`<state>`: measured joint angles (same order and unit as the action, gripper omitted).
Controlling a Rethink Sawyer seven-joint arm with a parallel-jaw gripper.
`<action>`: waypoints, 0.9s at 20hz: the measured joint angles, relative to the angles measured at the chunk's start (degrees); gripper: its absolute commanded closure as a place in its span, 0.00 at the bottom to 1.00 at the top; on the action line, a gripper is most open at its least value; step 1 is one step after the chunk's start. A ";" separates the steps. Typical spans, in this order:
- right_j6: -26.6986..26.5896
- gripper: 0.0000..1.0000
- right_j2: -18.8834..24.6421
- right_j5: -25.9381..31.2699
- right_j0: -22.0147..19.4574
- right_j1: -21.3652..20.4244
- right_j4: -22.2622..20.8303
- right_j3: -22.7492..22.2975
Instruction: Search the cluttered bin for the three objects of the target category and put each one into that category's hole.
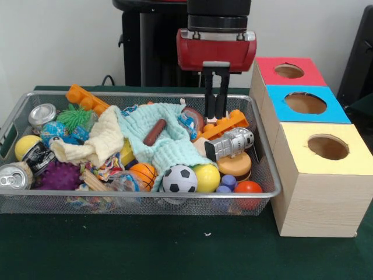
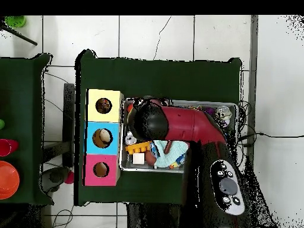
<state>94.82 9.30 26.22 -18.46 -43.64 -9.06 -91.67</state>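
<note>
currently hand (image 1: 216,114) narrow, holding nothing, above yellow ball and toy burger at wire mesh bin's (image 1: 265,175) 4 o'clock; spread fingers before descending, avoid mint cloth (image 1: 163,140).

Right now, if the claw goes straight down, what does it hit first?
Most likely the yellow ball or toy burger, directly beneath the claw. Depth is unclear, so it could land on the light blue cloth beside them instead.

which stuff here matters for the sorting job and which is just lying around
Job:
wire bin
gripper, fingers close together, holding nothing
red-topped box
blue-topped box
yellow-topped box
bin clutter: soccer ball, toy robot, cans

Lying about:
orange bowl
red cup
</note>
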 measured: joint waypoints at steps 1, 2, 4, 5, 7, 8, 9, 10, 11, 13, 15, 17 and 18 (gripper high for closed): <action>0.00 1.00 0.73 0.53 -1.00 -0.50 -0.31 0.00; 0.00 1.00 1.08 0.86 -1.58 -0.79 -0.49 0.01; 0.00 1.00 1.49 1.42 -2.38 -1.17 -0.81 0.03; 0.00 1.00 1.72 1.90 -2.92 -1.45 -1.09 0.07; 0.00 1.00 1.99 3.23 -3.94 -2.03 -1.76 0.24; 0.00 1.00 2.00 3.81 -4.29 -2.23 -2.01 0.39; -0.01 1.00 2.01 4.79 -4.79 -2.46 -2.46 0.71; -0.05 1.00 2.03 6.20 -5.46 -2.72 -3.17 1.25; -0.05 1.00 2.03 6.71 -5.71 -2.82 -3.49 1.46; -0.05 1.00 2.03 8.24 -6.56 -3.22 -4.95 2.21; -0.05 1.00 2.02 8.80 -7.12 -3.46 -6.48 2.78; -0.05 1.00 2.01 8.84 -7.42 -3.51 -8.43 3.44; -0.05 1.00 2.03 8.84 -7.38 -3.48 -9.95 3.90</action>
<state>94.77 11.33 35.06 -25.84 -47.12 -19.00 -87.78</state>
